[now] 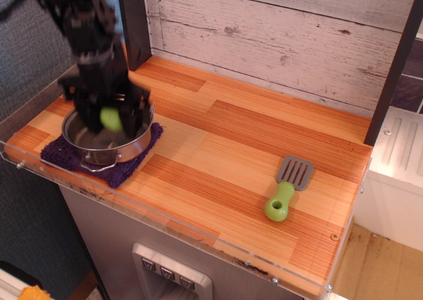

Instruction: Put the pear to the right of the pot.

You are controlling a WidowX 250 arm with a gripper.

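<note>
The light-green pear [111,119] sits between the fingers of my gripper [110,123], which is blurred by motion. The pear hangs just over the inside of the shiny steel pot [99,156] at the counter's left end. The jaws look closed on the pear. The black arm above hides the back rim of the pot. The pot's near wire handle shows at the front.
The pot rests on a purple cloth [124,170]. A spatula [286,189] with a grey blade and green handle lies at the right front of the wooden counter [225,141]. A black post [134,22] stands behind the pot. A clear guard rail [165,222] runs along the front edge.
</note>
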